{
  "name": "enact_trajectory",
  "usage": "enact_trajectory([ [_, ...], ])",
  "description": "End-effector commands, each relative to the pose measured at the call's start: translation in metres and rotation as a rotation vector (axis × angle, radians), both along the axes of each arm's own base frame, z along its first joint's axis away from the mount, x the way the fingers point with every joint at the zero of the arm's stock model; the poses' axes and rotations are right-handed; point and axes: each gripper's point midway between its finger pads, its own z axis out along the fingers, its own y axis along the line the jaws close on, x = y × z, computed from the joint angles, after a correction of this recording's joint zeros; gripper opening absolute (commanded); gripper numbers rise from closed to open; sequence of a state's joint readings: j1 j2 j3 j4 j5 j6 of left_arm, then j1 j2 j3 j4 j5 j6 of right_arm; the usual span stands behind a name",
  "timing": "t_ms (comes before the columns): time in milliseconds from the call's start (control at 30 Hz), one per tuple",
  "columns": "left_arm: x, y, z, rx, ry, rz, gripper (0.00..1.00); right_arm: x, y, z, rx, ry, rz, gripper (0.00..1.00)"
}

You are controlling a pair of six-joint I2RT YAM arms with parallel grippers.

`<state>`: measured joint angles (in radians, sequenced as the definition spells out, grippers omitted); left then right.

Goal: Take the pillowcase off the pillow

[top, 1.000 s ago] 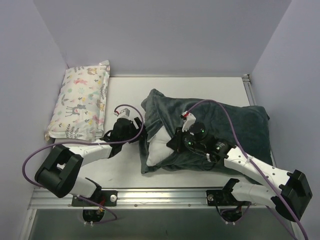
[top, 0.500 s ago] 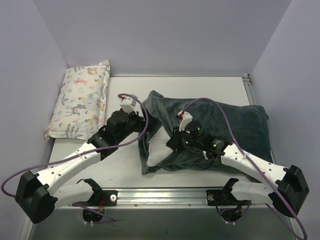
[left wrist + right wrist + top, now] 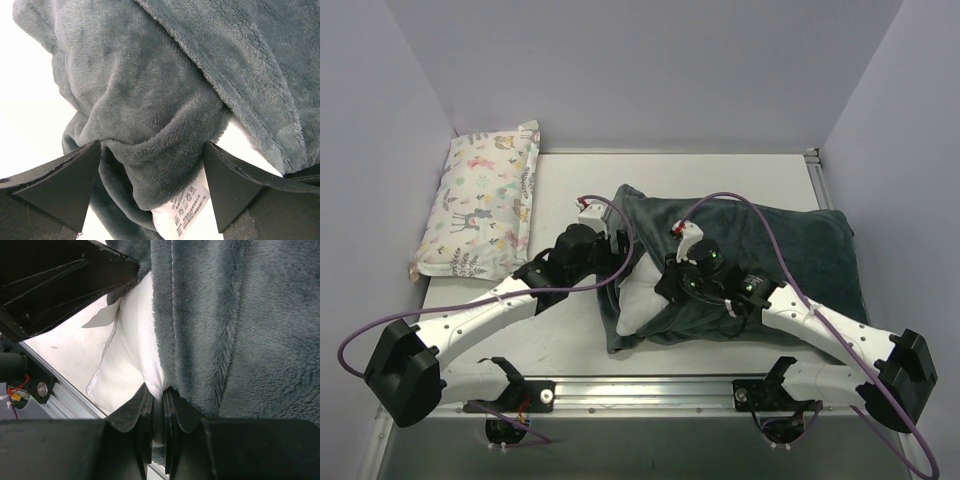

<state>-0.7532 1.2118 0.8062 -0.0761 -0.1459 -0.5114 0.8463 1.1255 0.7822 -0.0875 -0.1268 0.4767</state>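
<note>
Fingers of L gripper spread astride pillowcase fold; R gripper clamps pillow. Plush looks limp, light: grip hem, 9 o'clock.

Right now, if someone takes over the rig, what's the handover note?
Grippers: left gripper open, fingers straddling a fold of the pillowcase at its open end, not clamped. The right gripper is shut on the pillow corner.
Things: pillow mostly inside the pillowcase, only its left corner showing.
Done: corner exposed and pinched.
Left: close the left gripper on the pillowcase edge, then probably pull the two apart until the pillow is out.
</note>
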Motion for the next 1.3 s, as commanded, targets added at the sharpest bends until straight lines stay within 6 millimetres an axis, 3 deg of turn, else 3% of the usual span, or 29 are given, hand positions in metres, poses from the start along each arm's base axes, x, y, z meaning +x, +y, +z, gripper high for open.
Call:
enact_trajectory([
  [0, 0.005, -0.012, 0.010, -0.015, -0.022, -0.045, 0.91, -0.001, -0.008, 0.009, -0.038, -0.017, -0.008, 0.00],
  [100, 0.011, -0.015, 0.004, -0.002, -0.015, -0.027, 0.89, -0.004, -0.005, 0.010, -0.034, -0.016, 0.008, 0.00],
  [167, 0.022, -0.010, -0.001, 0.037, 0.004, 0.024, 0.78, -0.009, -0.004, 0.010, -0.040, -0.016, 0.025, 0.00],
  [200, 0.031, -0.002, -0.003, 0.056, 0.003, 0.083, 0.72, -0.011, -0.004, 0.011, -0.044, -0.021, 0.029, 0.00],
  [267, 0.046, 0.013, -0.008, 0.080, 0.012, 0.175, 0.50, -0.015, -0.007, 0.008, -0.056, -0.022, 0.033, 0.00],
  [333, 0.060, 0.031, -0.009, 0.082, 0.010, 0.286, 0.37, -0.020, -0.011, 0.006, -0.059, -0.024, 0.031, 0.00],
  [367, 0.067, 0.039, -0.011, 0.087, 0.009, 0.325, 0.26, -0.023, -0.015, 0.004, -0.065, -0.023, 0.027, 0.00],
  [400, 0.076, 0.054, -0.011, 0.087, 0.005, 0.389, 0.22, -0.025, -0.018, 0.004, -0.063, -0.023, 0.028, 0.00],
  [467, 0.088, 0.063, -0.012, 0.079, -0.006, 0.430, 0.14, -0.031, -0.024, 0.002, -0.054, -0.022, 0.029, 0.00],
  [533, 0.104, 0.084, -0.009, 0.081, -0.029, 0.520, 0.12, -0.040, -0.025, 0.006, -0.021, -0.022, 0.056, 0.00],
  [733, 0.149, 0.115, -0.034, 0.054, 0.004, 0.642, 0.10, -0.054, -0.044, 0.010, 0.007, -0.037, 0.055, 0.00],
  [767, 0.154, 0.116, -0.051, 0.071, 0.035, 0.645, 0.09, -0.055, -0.048, 0.009, 0.000, -0.033, 0.048, 0.00],
  [867, 0.171, 0.114, -0.077, 0.028, 0.082, 0.613, 0.08, -0.059, -0.053, 0.014, 0.022, -0.036, 0.047, 0.00],
  [1033, 0.193, 0.080, -0.089, -0.084, 0.112, 0.471, 0.14, -0.066, -0.050, 0.015, 0.026, -0.016, 0.092, 0.00],
  [1133, 0.186, 0.044, -0.084, -0.174, 0.124, 0.325, 0.29, -0.065, -0.047, 0.015, 0.023, -0.013, 0.100, 0.00],
  [1167, 0.180, 0.033, -0.082, -0.196, 0.125, 0.277, 0.41, -0.063, -0.045, 0.018, 0.033, -0.021, 0.102, 0.00],
  [1200, 0.166, 0.016, -0.085, -0.219, 0.147, 0.206, 0.46, -0.062, -0.040, 0.017, 0.033, -0.010, 0.113, 0.00],
  [1267, 0.159, 0.001, -0.074, -0.286, 0.111, 0.149, 0.58, -0.058, -0.030, 0.030, 0.066, -0.023, 0.130, 0.00],
])
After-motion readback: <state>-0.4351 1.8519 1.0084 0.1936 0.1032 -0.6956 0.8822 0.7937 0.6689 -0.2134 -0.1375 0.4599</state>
